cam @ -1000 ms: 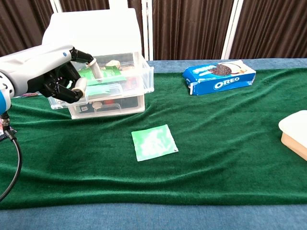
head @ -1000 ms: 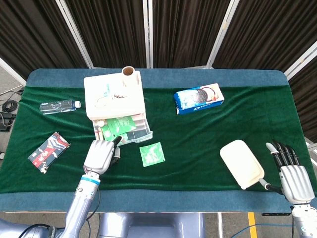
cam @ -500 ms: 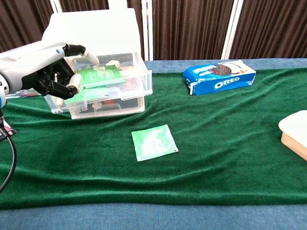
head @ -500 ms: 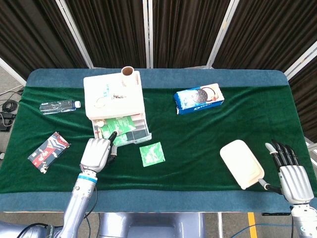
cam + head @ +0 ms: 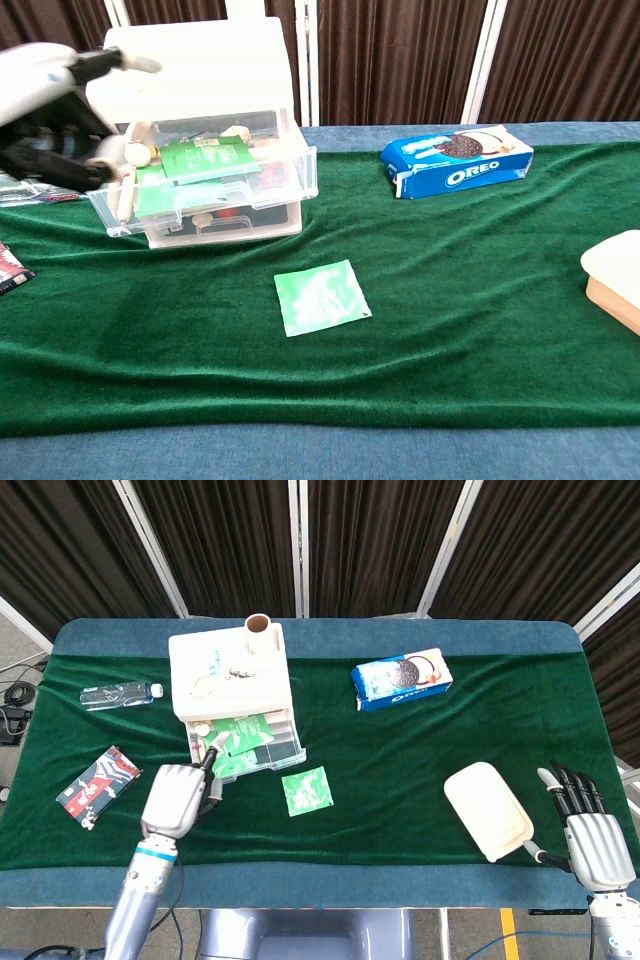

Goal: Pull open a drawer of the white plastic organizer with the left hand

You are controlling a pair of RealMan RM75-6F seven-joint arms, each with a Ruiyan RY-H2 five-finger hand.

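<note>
Moving above the open drawer corner, left hand fingers curl without gripping.

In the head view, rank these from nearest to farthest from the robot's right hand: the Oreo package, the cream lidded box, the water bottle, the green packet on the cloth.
From the right hand:
1. Cream lidded box, just to its left.
2. Oreo package, farther back, mid-table.
3. Green packet, left of centre near the front.
4. Water bottle, at the far left edge.

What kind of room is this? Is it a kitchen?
Probably not a kitchen; more likely a robot test lab. A table draped in green cloth stands before dark curtain panels, and robot hands, left hand, reach over scattered test items like the Oreo box.
</note>
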